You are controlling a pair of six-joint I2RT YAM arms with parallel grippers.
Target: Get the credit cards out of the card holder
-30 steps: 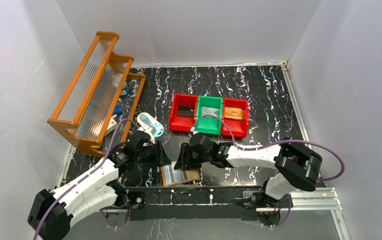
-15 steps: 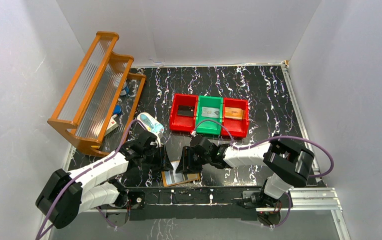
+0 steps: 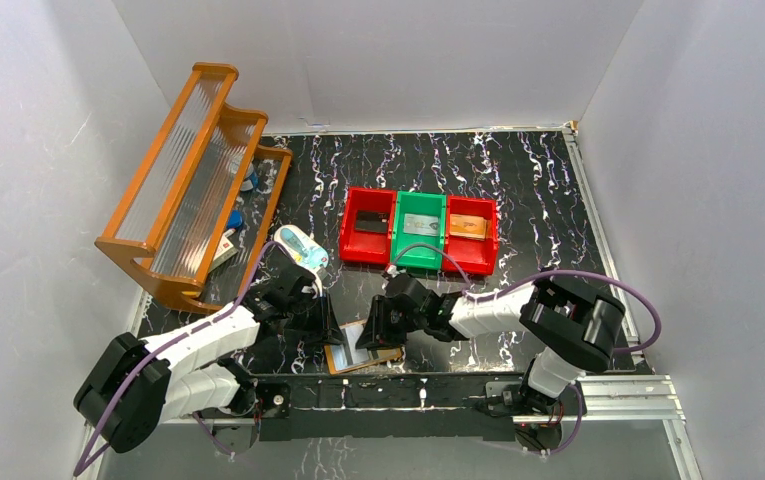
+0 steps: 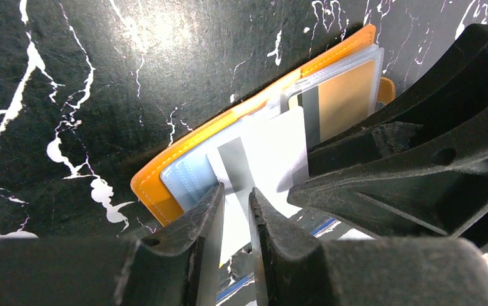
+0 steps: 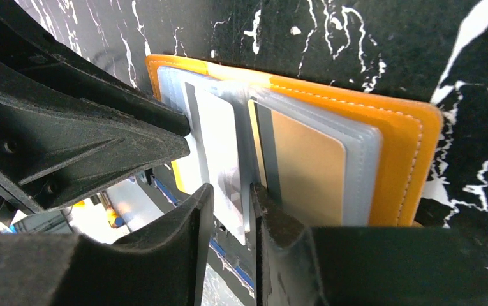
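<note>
The orange card holder (image 3: 378, 356) lies open near the table's front edge, between both grippers. In the left wrist view its orange edge (image 4: 158, 191) frames clear pockets. A pale blue-grey credit card (image 4: 273, 146) sticks up out of a pocket and runs between the nearly closed jaws of my left gripper (image 4: 235, 190). A gold card (image 4: 346, 102) sits in the far pocket. My right gripper (image 5: 231, 189) faces the left one, its jaws still part open, closing at the pale card's edge. From above, the left gripper (image 3: 333, 328) and right gripper (image 3: 370, 332) almost touch.
Red and green bins (image 3: 420, 230) holding card-like items stand behind the holder. A pale blue-and-white oval item (image 3: 301, 247) lies just beyond the left arm. A wooden rack (image 3: 193, 180) stands at the back left. A metal rail (image 3: 458, 390) runs along the front edge.
Both grippers have closed in on the holder from either side. The pale card, lying flat in the holder a second ago, now stands tilted up between them.
</note>
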